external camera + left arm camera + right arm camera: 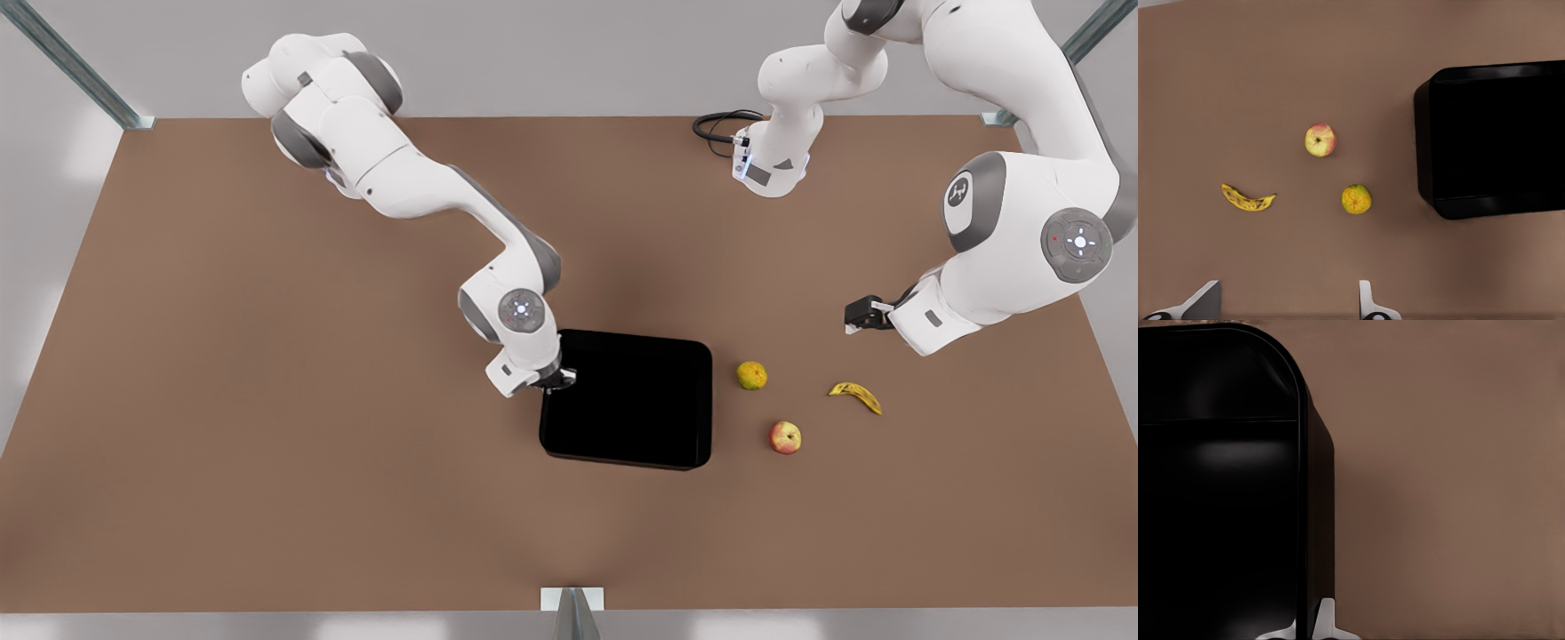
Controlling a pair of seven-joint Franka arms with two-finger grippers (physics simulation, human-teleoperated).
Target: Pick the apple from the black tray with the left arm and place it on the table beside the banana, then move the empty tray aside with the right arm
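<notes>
1. The apple [785,436] lies on the table [267,400], out of the black tray [628,399] and just off the tray's edge toward the front view's right. It is red and yellow with its stem dimple showing in the left wrist view [1319,140].
2. The banana [856,396] lies near the apple, farther toward the front view's right, the two apart and not touching. I judge the first half of the task done: the apple sits beside the banana.
3. A yellow-green citrus-like fruit [751,375] rests between the tray and the banana, close to the apple but clear of it.
4. The black tray looks empty, its glossy floor showing nothing inside. It has not been moved aside as far as I can judge; that step is left.
5. The right gripper [557,380] is down at the tray's rim on the front view's left. In the right wrist view one finger [1327,621] stands just outside the tray wall and the other seems to sit inside it, so the fingers straddle the rim; whether they press on it I cannot tell.
6. The left gripper [861,315] hangs above the table beyond the banana, its fingers [1368,303] spread wide and holding nothing; this arm waits.
</notes>
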